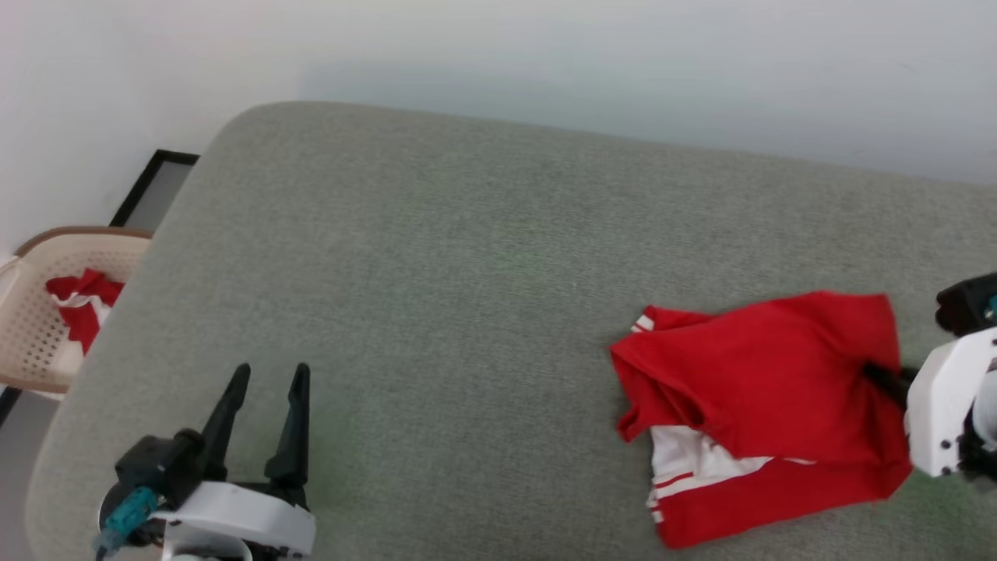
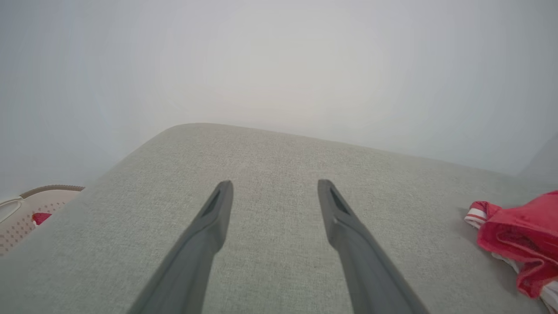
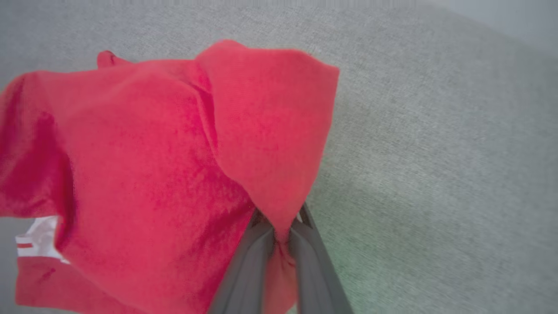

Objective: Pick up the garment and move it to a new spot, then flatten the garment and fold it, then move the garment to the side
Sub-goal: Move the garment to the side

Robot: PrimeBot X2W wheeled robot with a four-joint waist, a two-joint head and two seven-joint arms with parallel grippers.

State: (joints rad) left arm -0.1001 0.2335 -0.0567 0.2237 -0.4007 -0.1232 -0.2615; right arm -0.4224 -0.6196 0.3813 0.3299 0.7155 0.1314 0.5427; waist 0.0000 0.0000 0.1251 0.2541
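The garment [image 1: 763,374] lies rumpled at the near right of a grey upholstered surface [image 1: 467,257], mostly plain red side up; a white sleeve with red stripes peeks from under its near edge, and a bit of striped trim shows at its far left corner; no lettering is visible. The right gripper [image 1: 882,377] reaches in from the right edge of the head view and meets the garment's right side, its dark fingers largely buried in the cloth there; in the right wrist view the right gripper [image 3: 279,237] is nearly closed, with a pinch of red fabric squeezed between the two fingers, and a fold of the garment [image 3: 144,174] tents up from that pinch while the rest spreads to the left over the surface [image 3: 436,152].

The left gripper [image 1: 272,370] sits at the near left, well apart from the garment, fingers pointing to the far side and spread wide with nothing between them; the left wrist view shows the left gripper [image 2: 275,185] the same way, above bare grey fabric, with the garment [image 2: 518,235] at the right edge; whether the fingers touch the surface I cannot tell.

Beyond the left end of the surface stands a beige perforated basket [image 1: 78,234] holding a small red-and-white cloth [image 1: 78,308]; a pale wall [image 1: 545,54] runs along the far side.
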